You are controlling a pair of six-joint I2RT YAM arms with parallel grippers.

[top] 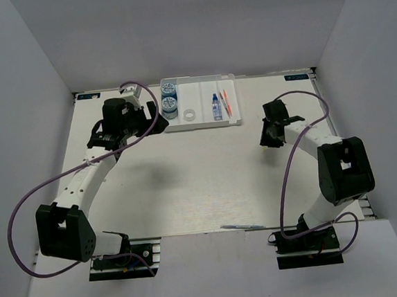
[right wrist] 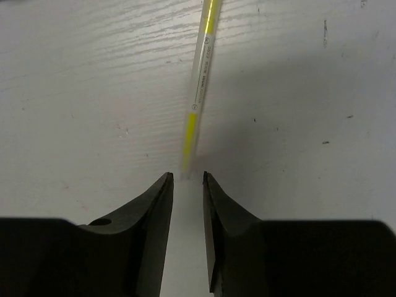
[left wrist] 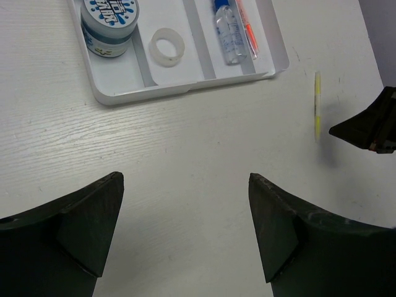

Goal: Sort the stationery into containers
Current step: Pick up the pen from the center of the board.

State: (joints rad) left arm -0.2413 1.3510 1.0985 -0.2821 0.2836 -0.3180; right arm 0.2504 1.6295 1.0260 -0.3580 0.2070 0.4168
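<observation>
The white three-compartment tray (top: 234, 122) sits at the back middle of the table. It holds two blue-and-white tubs, a white tape ring (top: 189, 114), a blue-capped glue bottle (top: 216, 108) and a pink pen (top: 226, 101). A yellow-green pen (right wrist: 201, 80) lies on the table right of the tray. My right gripper (right wrist: 187, 176) is open by a narrow gap, with its fingertips at the pen's near end and not closed on it. My left gripper (left wrist: 185, 179) is wide open and empty over bare table in front of the tray (left wrist: 185, 86).
A thin grey pen (top: 243, 226) lies near the table's front edge, between the arm bases. White walls enclose the table on the left, right and back. My right gripper's dark tip (left wrist: 371, 127) shows beside the yellow-green pen (left wrist: 317, 105) in the left wrist view.
</observation>
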